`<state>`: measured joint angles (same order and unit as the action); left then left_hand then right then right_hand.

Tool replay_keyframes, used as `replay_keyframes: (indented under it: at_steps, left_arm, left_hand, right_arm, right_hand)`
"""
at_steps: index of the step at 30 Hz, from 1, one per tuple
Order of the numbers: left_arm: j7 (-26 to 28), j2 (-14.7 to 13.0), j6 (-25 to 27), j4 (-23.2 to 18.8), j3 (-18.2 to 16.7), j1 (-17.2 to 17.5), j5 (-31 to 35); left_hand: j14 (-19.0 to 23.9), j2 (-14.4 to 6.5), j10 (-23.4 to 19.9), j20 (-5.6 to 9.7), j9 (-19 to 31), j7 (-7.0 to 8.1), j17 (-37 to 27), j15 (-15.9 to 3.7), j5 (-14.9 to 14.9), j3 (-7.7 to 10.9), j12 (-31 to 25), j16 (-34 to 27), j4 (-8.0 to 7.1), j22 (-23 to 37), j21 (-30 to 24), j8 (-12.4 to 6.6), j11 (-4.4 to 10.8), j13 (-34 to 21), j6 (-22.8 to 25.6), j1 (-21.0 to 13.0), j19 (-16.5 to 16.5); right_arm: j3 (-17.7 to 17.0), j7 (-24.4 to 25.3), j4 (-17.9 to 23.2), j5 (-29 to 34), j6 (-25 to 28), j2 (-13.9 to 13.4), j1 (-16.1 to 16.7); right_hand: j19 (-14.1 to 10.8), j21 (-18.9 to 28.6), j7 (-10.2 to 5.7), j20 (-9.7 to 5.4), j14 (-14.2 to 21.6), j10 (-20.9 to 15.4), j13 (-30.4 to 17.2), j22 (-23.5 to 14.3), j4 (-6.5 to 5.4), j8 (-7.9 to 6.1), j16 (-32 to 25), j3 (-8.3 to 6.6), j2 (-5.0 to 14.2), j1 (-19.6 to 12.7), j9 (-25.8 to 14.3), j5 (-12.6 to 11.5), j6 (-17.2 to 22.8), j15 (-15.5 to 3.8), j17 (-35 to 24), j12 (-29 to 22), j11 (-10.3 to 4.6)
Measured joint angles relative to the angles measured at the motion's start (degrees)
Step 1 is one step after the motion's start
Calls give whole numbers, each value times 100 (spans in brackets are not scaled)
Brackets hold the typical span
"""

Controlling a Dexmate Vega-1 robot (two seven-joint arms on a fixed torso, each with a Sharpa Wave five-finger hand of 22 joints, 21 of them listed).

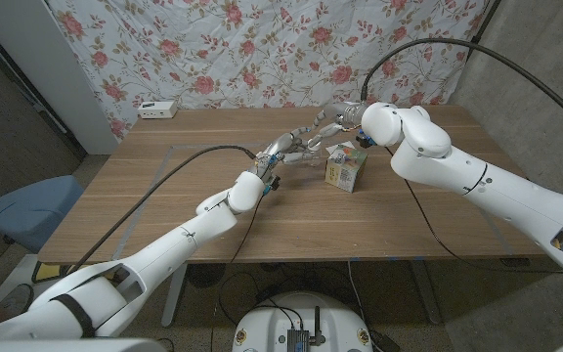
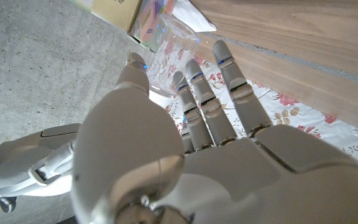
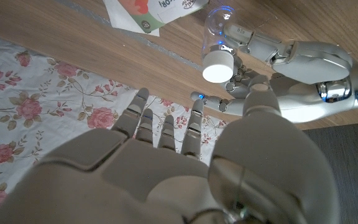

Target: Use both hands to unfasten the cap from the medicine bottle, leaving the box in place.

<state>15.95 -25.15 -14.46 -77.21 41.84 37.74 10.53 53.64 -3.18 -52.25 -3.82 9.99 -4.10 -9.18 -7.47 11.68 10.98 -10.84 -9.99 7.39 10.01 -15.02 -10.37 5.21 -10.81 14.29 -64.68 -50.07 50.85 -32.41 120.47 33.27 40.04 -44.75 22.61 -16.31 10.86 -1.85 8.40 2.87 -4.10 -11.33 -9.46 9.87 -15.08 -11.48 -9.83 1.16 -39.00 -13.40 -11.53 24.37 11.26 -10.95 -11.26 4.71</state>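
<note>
— Clear plastic, one small medicine bottle (image 3: 219, 34) with one round white cap (image 3: 217, 67)?
— Yes, one. The left hand (image 3: 291, 68) grips it above the wooden table (image 1: 164, 196), just beside the single colourful cardboard box (image 1: 344, 168).
— And the right hand (image 1: 335, 119)?
— Its fingers (image 3: 166, 134) are spread apart, holding nothing, near the cap.

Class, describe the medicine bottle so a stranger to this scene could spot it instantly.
Start at the wooden table and go to the patterned box near its far middle. Just beside it, the left robot hand holds the medicine bottle off the table. Unlike the printed box, it is clear-bodied with a round white cap.
</note>
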Motion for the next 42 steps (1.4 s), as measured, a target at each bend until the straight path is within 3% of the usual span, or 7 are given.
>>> replay_keyframes:
  at_steps: [18, 42]
  left_arm:
    - [-42, 23, -77, 130, 61, -111, 57]
    - [22, -84, 68, -175, 29, 55, 128]
  left_hand:
    - [23, 31, 0, 14, 0, 0, -5, -22, -1, 7, -23, 1, -8, 0, 44, 0, 0, -5, 1, 32, 47]
    - [63, 29, -12, 14, 0, 0, -1, -20, -7, 49, -4, 1, 0, -1, 128, 0, -12, -14, 1, 76, 47]
  right_arm:
    - [165, -488, -273, 137, 5, 219, -298]
    - [278, -741, -376, 193, 96, 269, -400]
  right_hand:
    - [0, 0, -9, 0, -1, 64, 1, 0, -33, 0, 0, -81, -7, -83, -6, 0, -55, 0, 0, 0, 20]
    - [0, 0, -10, -1, -1, 63, 1, 0, -32, 0, 0, -127, 1, -120, -32, 0, -54, 0, 0, 0, 19]
